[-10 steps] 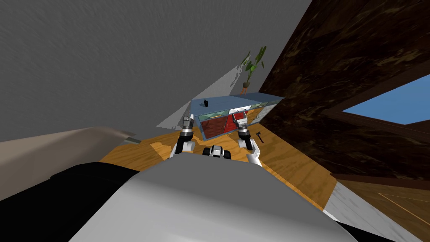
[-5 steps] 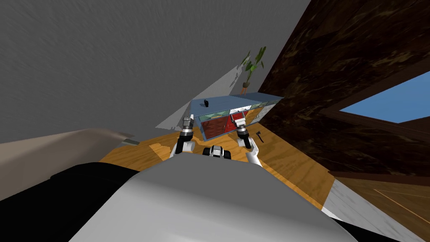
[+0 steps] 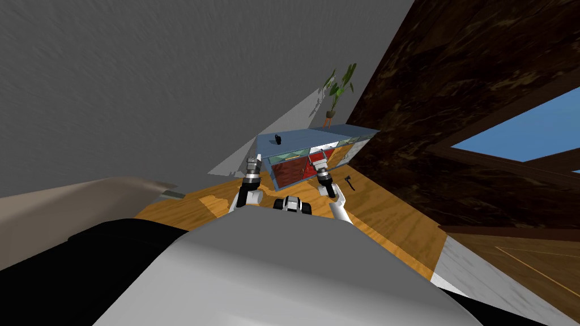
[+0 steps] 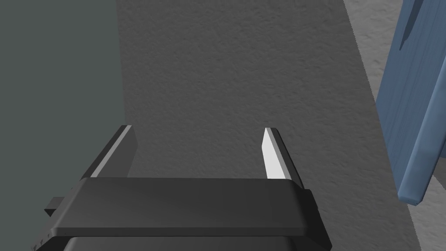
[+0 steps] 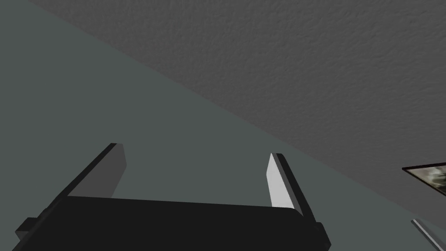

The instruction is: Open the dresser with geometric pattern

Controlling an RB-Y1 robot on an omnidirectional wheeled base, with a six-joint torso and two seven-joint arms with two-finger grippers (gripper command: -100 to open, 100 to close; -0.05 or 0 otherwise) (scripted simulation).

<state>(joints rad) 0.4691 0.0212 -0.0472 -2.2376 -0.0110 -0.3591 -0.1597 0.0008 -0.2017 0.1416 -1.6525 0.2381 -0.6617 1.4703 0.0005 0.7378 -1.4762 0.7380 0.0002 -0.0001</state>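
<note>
In the head view, the dresser (image 3: 308,154), blue-topped with red patterned doors, stands against the wall ahead. The left end effector (image 3: 254,161) is raised off its end and the right end effector (image 3: 318,161) is in front of the red doors.

In the left wrist view, the fingers are spread and empty, with the dresser's blue edge beside them.

In the right wrist view, the fingers are likewise parted and empty, aimed above the doors.

I cannot make out a handle. Reaching from this aim, the blades could skid off a door front without catching anything.
</note>
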